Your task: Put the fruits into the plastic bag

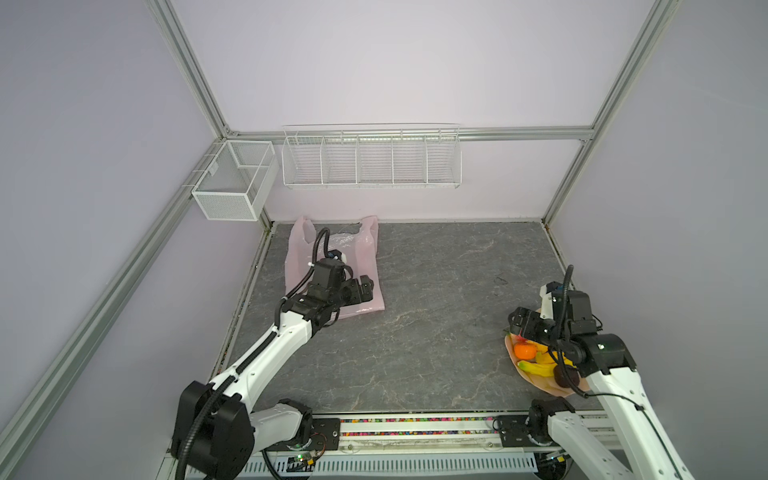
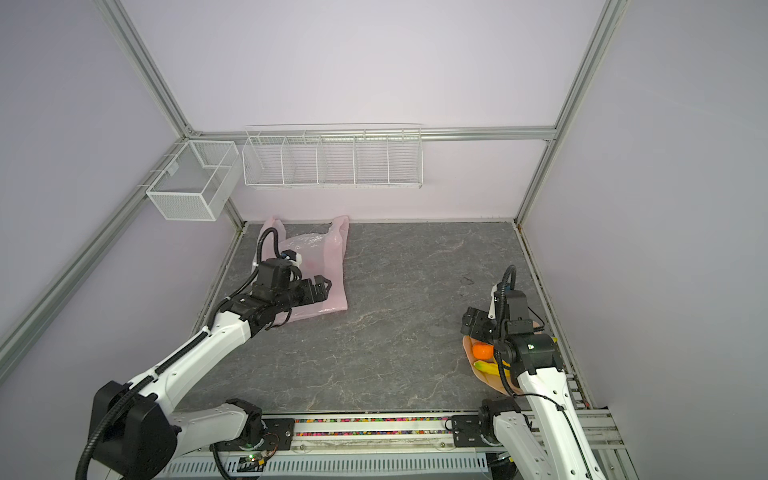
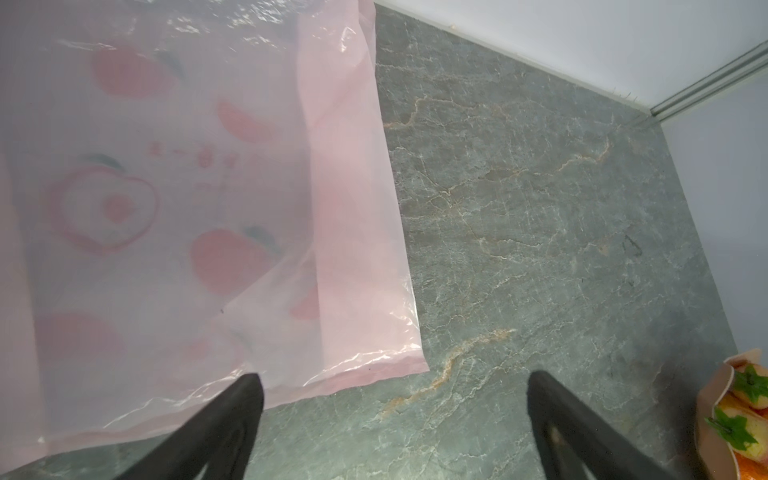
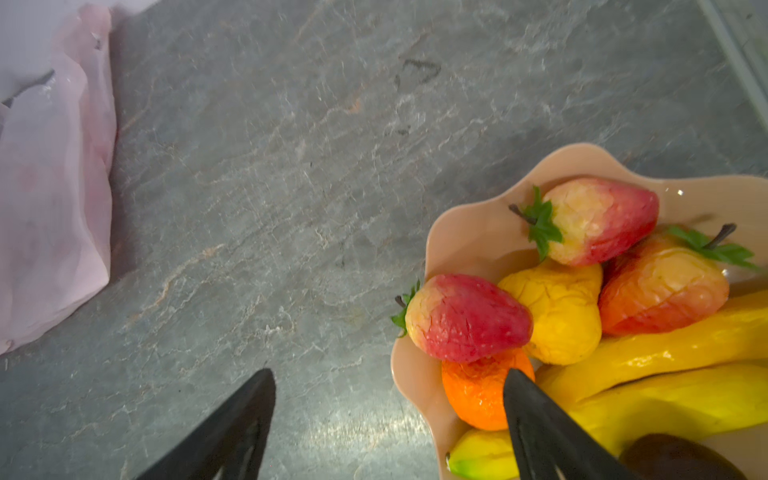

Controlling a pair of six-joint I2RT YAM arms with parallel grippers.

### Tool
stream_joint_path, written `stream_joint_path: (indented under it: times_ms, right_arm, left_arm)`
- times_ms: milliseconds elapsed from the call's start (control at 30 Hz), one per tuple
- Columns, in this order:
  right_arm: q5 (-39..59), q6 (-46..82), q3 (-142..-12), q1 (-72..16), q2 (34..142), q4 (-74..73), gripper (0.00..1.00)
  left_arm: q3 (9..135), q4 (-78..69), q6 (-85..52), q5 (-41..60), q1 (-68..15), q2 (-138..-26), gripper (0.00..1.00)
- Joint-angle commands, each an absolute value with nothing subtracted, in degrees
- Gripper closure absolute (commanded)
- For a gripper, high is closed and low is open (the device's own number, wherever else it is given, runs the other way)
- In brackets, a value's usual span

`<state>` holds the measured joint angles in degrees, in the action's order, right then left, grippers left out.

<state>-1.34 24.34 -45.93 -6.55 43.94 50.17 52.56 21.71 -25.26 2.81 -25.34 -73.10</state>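
Orange lies partly behind the spread right fingers.

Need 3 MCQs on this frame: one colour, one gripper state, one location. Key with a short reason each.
1. The plastic bag is:
A) pale pink
B) blue
C) black

2. The left gripper is:
A) shut on the plastic bag
B) open, holding nothing
C) shut, empty

3. The fruits lie:
A) in the plastic bag
B) in the left gripper
C) on the plate

Key:
1 A: the left wrist view shows translucent pale pink film.
2 B: its jaws stand wide apart with nothing between them.
3 C: the right wrist view shows them piled on the peach plate.
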Motion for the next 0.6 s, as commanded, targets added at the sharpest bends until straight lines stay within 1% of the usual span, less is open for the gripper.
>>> stream_joint_path:
  times_ms: [0,233,367,500,567]
  right_arm:
    - [1.5,26.5,-47.4,-6.9,45.2,53.3,0.12]
    - [3.9,27.1,-48.4,-6.9,45.4,52.8,0.12]
    - [5.2,27.3,-49.0,-6.9,46.3,51.8,0.12]
    - [6.7,28.3,-49.9,-6.9,47.7,50.2,0.12]
    - [8.0,28.8,-50.0,-6.9,48.4,48.5,0.12]
  left_arm:
    - [58.5,25.9,-23.2,2.2,-26.8,-79.6,0.01]
    - [73.5,34.6,-21.2,-1.3,-28.9,-94.8,0.09]
    - [82.4,39.3,-19.0,-5.7,-31.1,-103.2,0.13]
    - [93.1,49.1,-18.2,-10.1,-31.0,-113.6,0.25]
    - [95.2,49.8,-17.8,-11.2,-31.1,-116.3,0.27]
